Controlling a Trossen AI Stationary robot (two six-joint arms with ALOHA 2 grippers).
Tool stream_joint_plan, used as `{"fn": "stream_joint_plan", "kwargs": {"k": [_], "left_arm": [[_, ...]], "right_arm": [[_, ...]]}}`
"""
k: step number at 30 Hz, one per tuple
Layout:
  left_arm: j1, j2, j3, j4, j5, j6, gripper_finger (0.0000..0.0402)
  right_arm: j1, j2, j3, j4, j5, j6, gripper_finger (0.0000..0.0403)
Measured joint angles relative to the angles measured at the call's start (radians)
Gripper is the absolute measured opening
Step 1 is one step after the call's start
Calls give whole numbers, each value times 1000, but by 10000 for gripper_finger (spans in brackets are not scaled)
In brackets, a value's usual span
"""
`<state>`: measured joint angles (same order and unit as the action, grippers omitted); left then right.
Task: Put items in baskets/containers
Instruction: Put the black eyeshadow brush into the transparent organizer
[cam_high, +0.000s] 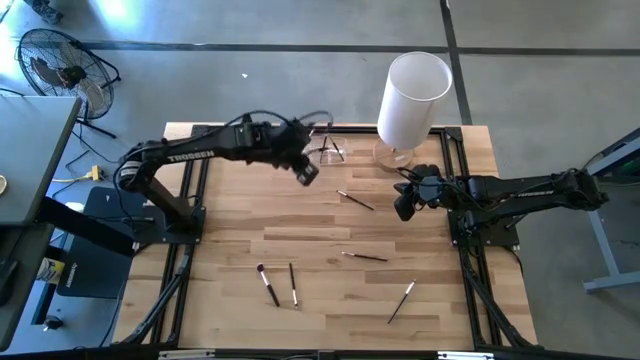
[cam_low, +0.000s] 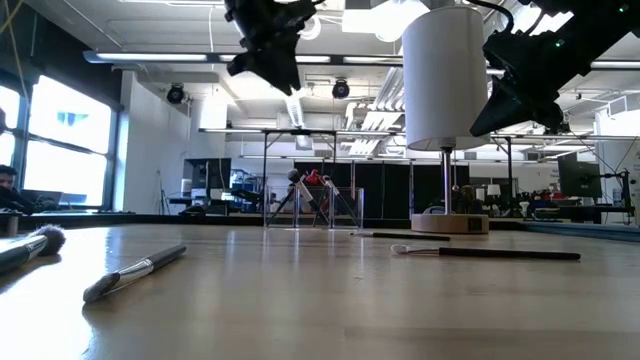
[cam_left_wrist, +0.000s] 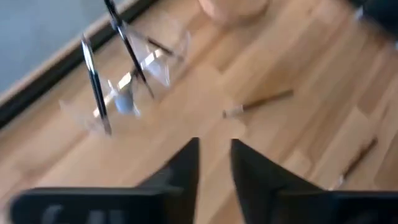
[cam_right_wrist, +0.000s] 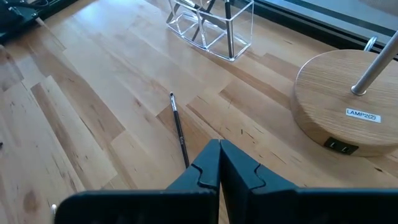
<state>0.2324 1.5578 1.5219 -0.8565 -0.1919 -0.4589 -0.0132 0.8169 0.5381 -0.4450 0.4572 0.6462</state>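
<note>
Left gripper (cam_high: 308, 172) is held above the table beside the clear holder (cam_high: 332, 149) — fingers slightly parted, nothing gripped. Brushes (cam_left_wrist: 93, 81) are seen standing in the holder; others (cam_high: 268, 284) are scattered on the table (cam_high: 230, 220). Right gripper (cam_high: 405, 205) is closed, empty

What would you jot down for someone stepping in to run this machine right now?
Left gripper: empty, fingers slightly apart, raised beside the small clear plastic holder at the table's far edge.
Right gripper: shut, empty, waiting near the white cylinder lamp on a round wooden base.
Done: a few thin dark-handled makeup brushes stand in the holder.
Left: five brushes lie loose on the wooden table, the nearest to the holder being.
</note>
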Motion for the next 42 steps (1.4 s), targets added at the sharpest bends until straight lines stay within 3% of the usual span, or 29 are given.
{"fn": "stream_joint_plan", "kwargs": {"k": [3,10,13,16,19,23,26,29,33,38,42], "left_arm": [[-61,0,-3,-45,-24,-18,17],[-190,-86,-181,122,-65,48,4],[-224,-198,-334,266,-60,92,4],[-242,-314,-494,495,1,161,1],[-242,-455,-638,617,55,181,1],[-239,-618,-779,631,78,168,1],[-240,-722,-842,619,109,177,1],[-239,-809,-880,588,128,209,0],[-239,-872,-889,545,130,263,0],[-239,-903,-891,516,157,320,0],[-239,-903,-890,497,210,357,0]], "right_arm": [[0,0,0,0,0,0,4],[0,0,0,1,0,0,1],[0,0,0,1,0,2,3],[0,0,0,3,-1,7,6],[0,1,-1,15,-31,38,4],[8,22,6,96,-113,130,1],[50,93,68,104,-106,191,1],[101,212,188,24,-64,249,1],[158,401,396,-214,-63,382,0],[246,607,631,-567,-108,663,0],[344,684,694,-676,-159,912,0]]}}
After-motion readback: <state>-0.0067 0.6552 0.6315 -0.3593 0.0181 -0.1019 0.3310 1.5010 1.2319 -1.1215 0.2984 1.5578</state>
